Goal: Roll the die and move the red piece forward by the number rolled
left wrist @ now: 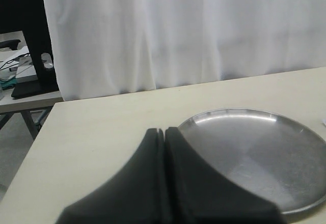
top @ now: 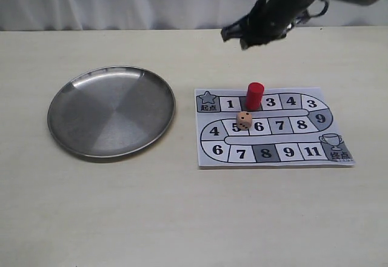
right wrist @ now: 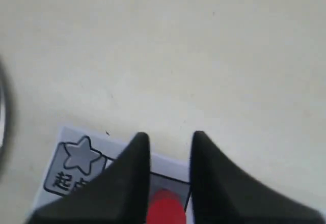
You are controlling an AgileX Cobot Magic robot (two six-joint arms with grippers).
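The red piece (top: 254, 95) stands upright on the paper game board (top: 273, 127), on the square between 1 and 3. The beige die (top: 244, 120) rests on the board just in front of it, by square 5. My right gripper (top: 242, 36) hangs in the air above and behind the red piece, open and empty; in the right wrist view the red piece (right wrist: 165, 208) shows below the gap of that gripper (right wrist: 169, 137). My left gripper (left wrist: 164, 131) is shut on nothing, beside the steel plate (left wrist: 254, 158), and is out of the exterior view.
A round steel plate (top: 111, 110) lies on the table to the left of the board. A white curtain hangs behind the table's far edge. The board's start star (right wrist: 81, 152) is at its upper left corner.
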